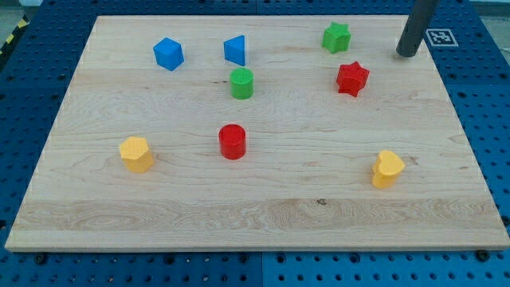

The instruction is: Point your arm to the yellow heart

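My tip [407, 53] rests at the wooden board's [255, 215] top right, touching nothing; the yellow heart [387, 169] lies well apart, toward the view's bottom.

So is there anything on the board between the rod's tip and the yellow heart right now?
Nothing visible blocks it. My tip sits at the view's top right, and the yellow heart lies almost straight below it toward the view's bottom. The red star stands off to the left of that line.

Blue cube [168, 53], blue triangle [235, 49], green cylinder [241, 83], green star [336, 37], red star [352, 78], red cylinder [233, 141], yellow hexagon [136, 154]
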You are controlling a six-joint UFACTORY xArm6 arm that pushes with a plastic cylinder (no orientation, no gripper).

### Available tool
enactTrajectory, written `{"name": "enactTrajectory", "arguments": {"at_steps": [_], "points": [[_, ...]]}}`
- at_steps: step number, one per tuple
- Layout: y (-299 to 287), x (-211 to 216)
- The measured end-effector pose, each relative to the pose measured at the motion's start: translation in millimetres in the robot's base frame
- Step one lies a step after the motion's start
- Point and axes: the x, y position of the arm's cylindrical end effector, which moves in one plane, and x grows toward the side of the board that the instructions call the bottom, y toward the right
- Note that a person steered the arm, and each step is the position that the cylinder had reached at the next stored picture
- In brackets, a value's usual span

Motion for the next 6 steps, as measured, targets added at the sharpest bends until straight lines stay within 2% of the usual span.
{"name": "enactTrajectory", "arguments": {"at_steps": [2, 4, 6], "points": [[-36, 46], [-22, 120], [-21, 170]]}}
